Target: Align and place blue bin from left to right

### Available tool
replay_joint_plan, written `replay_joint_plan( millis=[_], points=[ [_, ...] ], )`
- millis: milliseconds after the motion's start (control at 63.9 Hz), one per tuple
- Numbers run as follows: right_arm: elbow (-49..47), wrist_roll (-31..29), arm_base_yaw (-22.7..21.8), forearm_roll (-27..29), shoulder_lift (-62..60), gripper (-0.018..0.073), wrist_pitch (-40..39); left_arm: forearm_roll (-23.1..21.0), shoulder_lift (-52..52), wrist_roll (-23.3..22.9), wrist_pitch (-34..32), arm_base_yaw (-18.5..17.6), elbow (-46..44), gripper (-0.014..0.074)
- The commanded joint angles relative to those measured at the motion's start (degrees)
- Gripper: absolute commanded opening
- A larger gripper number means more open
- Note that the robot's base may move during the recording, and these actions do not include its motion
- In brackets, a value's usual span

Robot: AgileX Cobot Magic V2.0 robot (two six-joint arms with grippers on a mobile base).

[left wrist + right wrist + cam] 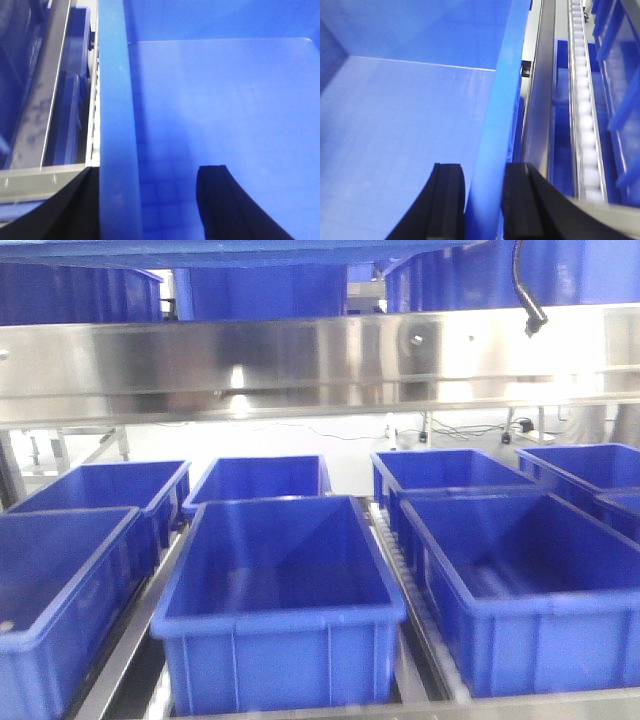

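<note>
Stainless shelf beam (pixel 300 360) spans the top of the front view, with a black cable (pixel 527 295) hanging at top right. Below it is a flow rack holding blue crates in lanes, two rows deep.

The blue bin (pixel 280 655) is up close at the top edge of the front view, between the grippers. Another crate sits front centre, upright and empty. It's between the left front crate (pixel 50 610) and the right front crate (pixel 530 640), apart from both. A roller track (pixel 400 570) runs along its right side, and a rear crate (pixel 260 480) sits just behind it.

Left wrist cam: the left gripper (pixel 152 169) is released and straddles the bin's left rim (pixel 115 125).
- The outer finger (pixel 65 210) is hard up against the outside of the rim.
- The inner finger (pixel 225 205) is inside the bin, with a clear gap to the wall.
- A grey rail (pixel 40 115) lies left of the rim, with another blue crate beside it lower down.

Right wrist cam: the right gripper (pixel 482 167) looks clenched on the bin's right rim (pixel 495 100).
- One of the fingers (pixel 447 200) is inside and the other outside, and both look flush to the plastic.
- A steel rail (pixel 540 100) lies just right of the rim, then the rollers, then more blue crates at the far right edge.

The bin floor is bare in both wrist views.
</note>
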Motion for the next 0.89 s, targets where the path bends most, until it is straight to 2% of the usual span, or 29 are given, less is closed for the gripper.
replay_joint_plan(
  millis=[0, 877],
  points=[
    [-0.8, -2.0, 0.2, 1.6, -0.9, -0.0078, -6.9, -3.4, -1.0, 2.4, -5.6, -0.9, -1.1, -0.0016],
    [-0.8, -2.0, 0.2, 1.6, -0.9, -0.0078, -6.9, -3.4, -1.0, 2.4, -5.6, -0.9, -1.1, -0.0016]
  ],
)
